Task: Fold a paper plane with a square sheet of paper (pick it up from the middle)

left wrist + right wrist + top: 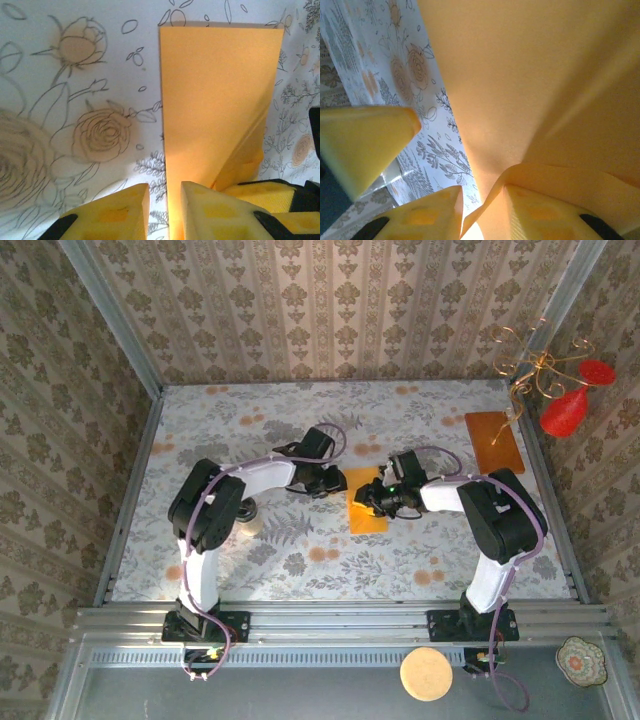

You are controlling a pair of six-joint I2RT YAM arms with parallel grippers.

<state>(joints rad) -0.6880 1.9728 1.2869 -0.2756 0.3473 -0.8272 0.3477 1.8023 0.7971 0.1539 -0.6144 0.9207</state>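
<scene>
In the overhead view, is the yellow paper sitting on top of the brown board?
No, the paper lies in the middle of the flowered table, well apart from the board at the far right edge.

You're looking at left arm and right arm: white lower links, black joint housings, black bases at the table's near edge. Lilac cable loops along each. Green light on right wrist. Your left gripper, right gripper: yellow wedge fingers, black mounts at roots.
</scene>
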